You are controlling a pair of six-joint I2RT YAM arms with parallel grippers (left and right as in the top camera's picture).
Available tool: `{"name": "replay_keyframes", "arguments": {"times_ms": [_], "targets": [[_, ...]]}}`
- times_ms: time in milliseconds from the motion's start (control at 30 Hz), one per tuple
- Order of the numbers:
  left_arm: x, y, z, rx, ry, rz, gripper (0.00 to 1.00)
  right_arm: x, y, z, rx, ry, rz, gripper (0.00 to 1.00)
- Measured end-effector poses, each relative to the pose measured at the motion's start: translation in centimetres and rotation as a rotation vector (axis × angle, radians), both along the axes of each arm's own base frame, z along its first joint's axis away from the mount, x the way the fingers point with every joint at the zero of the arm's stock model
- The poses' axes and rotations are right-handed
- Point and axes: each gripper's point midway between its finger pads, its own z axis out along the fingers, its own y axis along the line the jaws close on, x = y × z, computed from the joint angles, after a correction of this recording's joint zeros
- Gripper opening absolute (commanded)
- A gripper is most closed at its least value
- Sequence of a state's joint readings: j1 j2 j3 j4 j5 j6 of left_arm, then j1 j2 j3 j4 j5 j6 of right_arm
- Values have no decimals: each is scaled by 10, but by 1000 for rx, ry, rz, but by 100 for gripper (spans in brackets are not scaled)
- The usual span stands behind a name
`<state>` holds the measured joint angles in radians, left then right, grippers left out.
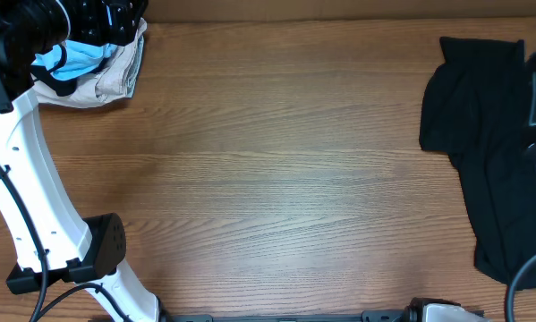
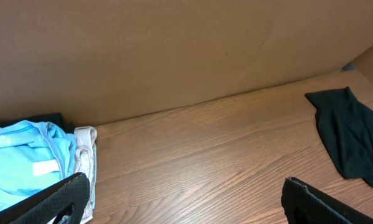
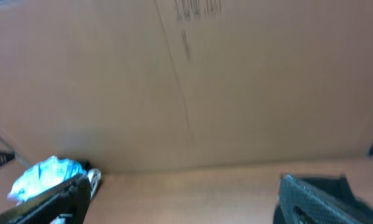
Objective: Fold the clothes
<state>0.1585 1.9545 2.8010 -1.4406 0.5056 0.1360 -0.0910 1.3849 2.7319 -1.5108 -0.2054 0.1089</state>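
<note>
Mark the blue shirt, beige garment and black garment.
blue shirt (image 2: 21,155), left wrist view, middle of the bunched fabric.
beige garment (image 1: 115,76), overhead view, its folded right side.
black garment (image 1: 491,152), overhead view, centre of the cloth.

The light is bright and even over the wooden table (image 1: 276,161); shadows are soft; the right wrist view is blurry; the left wrist view is sharp.

left claw (image 2: 183,200) spread, right claw (image 3: 183,200) spread
</note>
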Motion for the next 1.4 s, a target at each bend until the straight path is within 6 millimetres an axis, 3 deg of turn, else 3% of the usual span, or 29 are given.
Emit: {"name": "replay_keyframes", "arguments": {"times_ms": [200,333,500,767,900,1067,1400], "targets": [[0,0,0,0,0,0,100,-1,2,26,-17,-167,9,100],[0,0,0,0,0,0,100,5,5,13,-22,-226,29,100],[0,0,0,-1,1,0,100,26,10,-45,-19,-211,56,100],[0,0,0,-3,4,2,100,60,16,-172,-17,-231,87,100],[0,0,0,-3,4,1,100,62,18,-235,-18,-274,93,100],[0,0,0,-3,3,2,100,50,21,-304,-13,-296,87,100],[0,0,0,-3,4,2,100,40,15,-376,-8,-257,44,100]]}}
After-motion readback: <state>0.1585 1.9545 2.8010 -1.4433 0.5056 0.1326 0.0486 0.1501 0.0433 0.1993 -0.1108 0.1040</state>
